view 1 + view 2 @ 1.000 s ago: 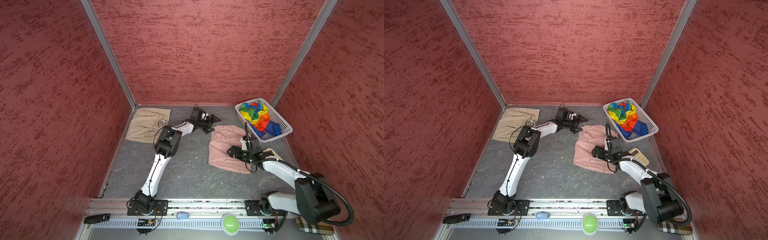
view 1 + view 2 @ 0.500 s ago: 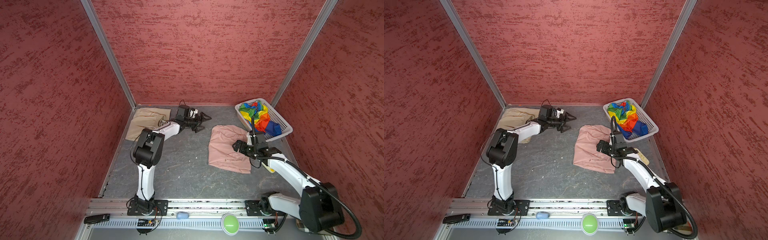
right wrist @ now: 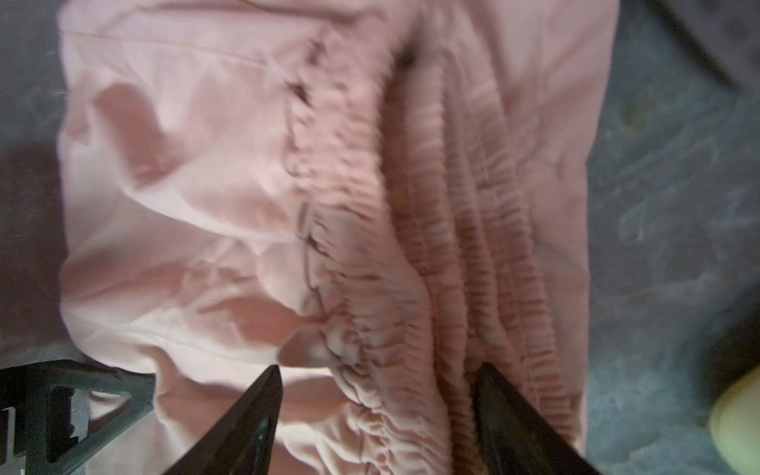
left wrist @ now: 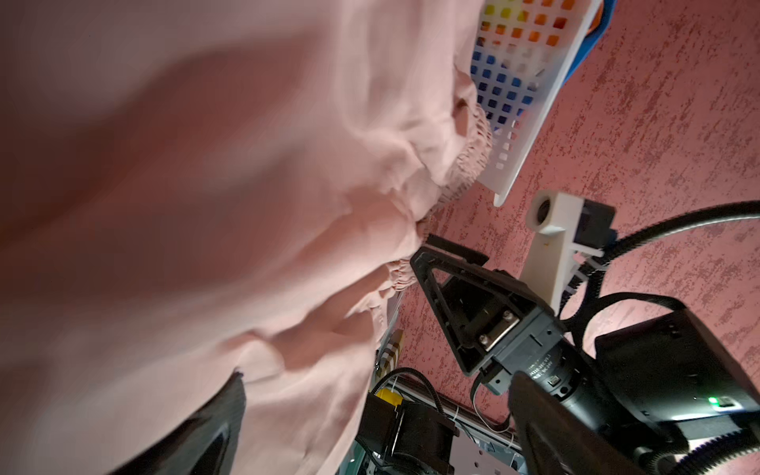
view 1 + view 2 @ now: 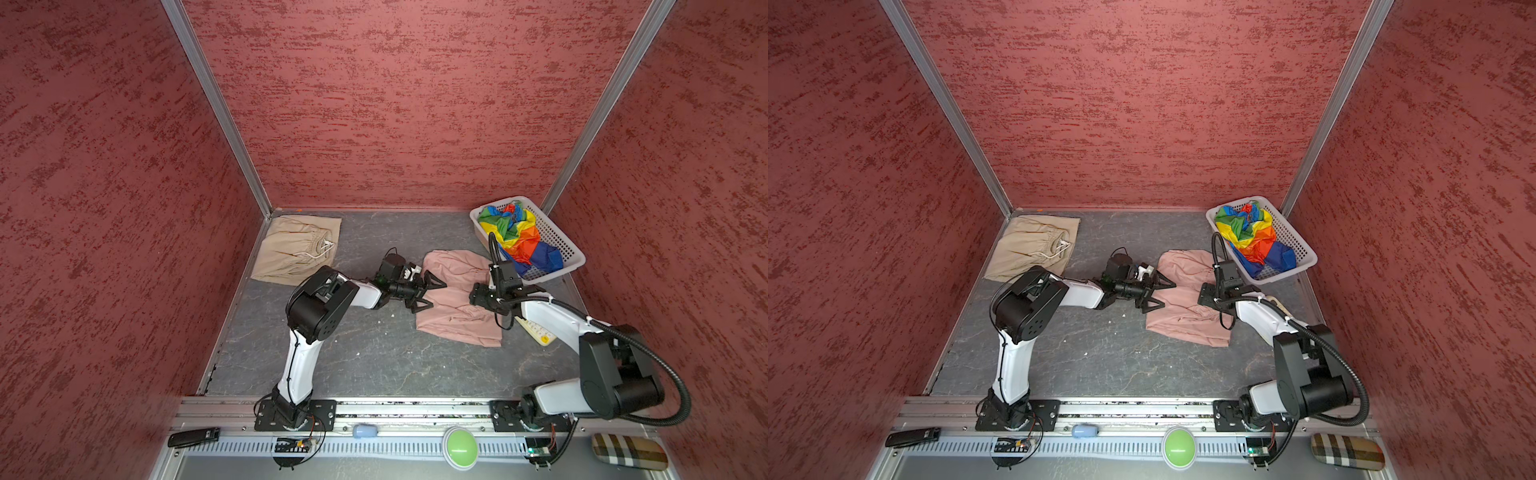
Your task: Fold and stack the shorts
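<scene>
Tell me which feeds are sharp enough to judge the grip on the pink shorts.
Left wrist view: the pink shorts fill the near field out of focus; only their waistband edge by the right gripper is sharp. Right wrist view: motion-smeared, gathers soft, fingertips dark but distinct. Both top views: crisp, evenly lit, walls splayed by the wide lens.

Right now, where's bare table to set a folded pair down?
Two patches of table: the near strip between the pink shorts and the front rail, and the back strip between the beige shorts and the basket. Crowded: around the pink shorts, where left gripper and right gripper work.
</scene>
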You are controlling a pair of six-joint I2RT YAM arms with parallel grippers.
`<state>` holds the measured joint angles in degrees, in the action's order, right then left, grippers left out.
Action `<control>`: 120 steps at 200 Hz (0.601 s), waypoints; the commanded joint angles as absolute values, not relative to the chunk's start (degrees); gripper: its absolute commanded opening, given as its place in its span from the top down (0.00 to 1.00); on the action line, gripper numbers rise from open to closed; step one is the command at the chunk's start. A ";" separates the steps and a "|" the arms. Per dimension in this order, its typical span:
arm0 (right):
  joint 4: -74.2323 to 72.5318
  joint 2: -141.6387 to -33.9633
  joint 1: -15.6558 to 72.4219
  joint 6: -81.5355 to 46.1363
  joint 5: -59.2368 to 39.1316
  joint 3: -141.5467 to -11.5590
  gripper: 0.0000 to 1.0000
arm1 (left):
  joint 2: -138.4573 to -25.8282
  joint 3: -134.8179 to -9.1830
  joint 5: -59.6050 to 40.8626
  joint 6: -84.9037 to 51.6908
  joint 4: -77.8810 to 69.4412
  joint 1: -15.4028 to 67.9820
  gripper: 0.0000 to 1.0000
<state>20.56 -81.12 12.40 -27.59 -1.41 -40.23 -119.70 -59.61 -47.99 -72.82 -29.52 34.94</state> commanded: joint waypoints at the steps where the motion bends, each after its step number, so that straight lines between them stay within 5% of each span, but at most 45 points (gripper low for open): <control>1: 19.22 -80.84 12.15 -27.87 1.79 -37.52 0.39 | -119.73 -55.91 -47.54 -72.54 -32.48 33.46 0.01; 19: 18.83 -81.62 11.93 -28.03 1.38 -36.67 0.50 | -119.62 -52.01 -47.81 -71.76 -32.98 32.72 0.01; 64: 19.69 -82.88 11.81 -28.96 1.14 -37.62 0.53 | -118.36 -43.93 -48.75 -70.66 -35.45 29.42 0.00; 106: 17.71 -84.68 11.91 -30.55 -4.10 -37.98 0.49 | -114.40 -42.14 -50.84 -67.67 -33.32 24.60 0.01; 120: 18.68 -83.95 12.22 -30.71 -4.31 -38.96 0.37 | -110.41 -45.97 -50.57 -62.17 -22.41 23.59 0.01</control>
